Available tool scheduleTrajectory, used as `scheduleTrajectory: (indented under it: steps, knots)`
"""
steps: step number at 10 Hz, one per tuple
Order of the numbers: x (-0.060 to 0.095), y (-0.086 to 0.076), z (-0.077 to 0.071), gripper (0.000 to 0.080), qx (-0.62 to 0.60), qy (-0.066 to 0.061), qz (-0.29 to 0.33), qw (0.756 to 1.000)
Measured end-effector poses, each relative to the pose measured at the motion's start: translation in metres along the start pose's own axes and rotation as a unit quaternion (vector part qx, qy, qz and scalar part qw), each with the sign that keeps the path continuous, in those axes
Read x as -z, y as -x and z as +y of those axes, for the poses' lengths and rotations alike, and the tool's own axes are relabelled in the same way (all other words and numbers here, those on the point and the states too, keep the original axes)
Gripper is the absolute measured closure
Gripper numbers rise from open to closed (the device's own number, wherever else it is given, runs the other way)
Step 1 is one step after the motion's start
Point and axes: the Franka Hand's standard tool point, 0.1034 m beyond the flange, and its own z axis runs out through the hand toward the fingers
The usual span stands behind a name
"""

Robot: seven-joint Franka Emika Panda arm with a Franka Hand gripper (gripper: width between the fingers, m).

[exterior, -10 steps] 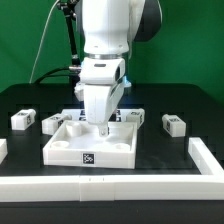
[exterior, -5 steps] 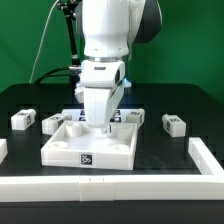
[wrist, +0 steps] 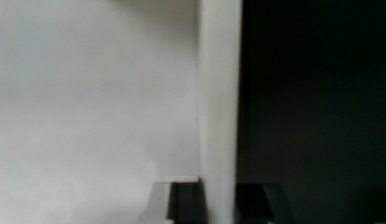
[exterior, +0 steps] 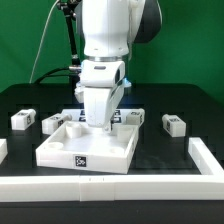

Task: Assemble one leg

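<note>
The large square white tray-like part [exterior: 60, 150] lies on the black table with a tag on its front wall. My gripper [exterior: 97, 128] is down inside it, with the jaws closed on one thin upright wall. In the wrist view that wall [wrist: 220, 100] runs between the two dark fingertips [wrist: 186, 203], and my gripper [wrist: 220, 205] straddles it. Small white legs with tags lie apart on the table. Two are at the exterior view's left [exterior: 22, 120] [exterior: 52, 124] and two are at the right [exterior: 174, 124]. None is held.
A white raised rail [exterior: 110, 186] runs along the table's front, with a side piece at the exterior view's right [exterior: 205, 155]. A strip of square tags, the marker board [exterior: 128, 114], shows behind the tray. Black cables hang behind the arm.
The tray has slid toward the front and the exterior view's left with my gripper holding its wall. The legs have not moved.
</note>
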Motion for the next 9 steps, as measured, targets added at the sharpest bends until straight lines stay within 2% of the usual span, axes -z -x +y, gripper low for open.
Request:
scheduleTrajectory:
  steps: [3,4,5,7,8,9]
  knots:
    - [0.001,0.0,0.001,0.0741,0.01,0.0,-0.001,1.0]
    - [0.003,-0.001,0.007,0.0741,0.038,0.003,-0.001,0.999]
    - [0.005,-0.005,0.01,0.0741,0.055,0.004,-0.001,0.998]
    - [0.004,-0.024,0.016,0.0741,0.068,-0.001,0.001,0.998]
    - [0.002,-0.032,0.02,0.0741,0.068,0.001,0.003,0.998]
    - [0.002,-0.03,0.021,0.0741,0.067,0.003,0.003,0.998]
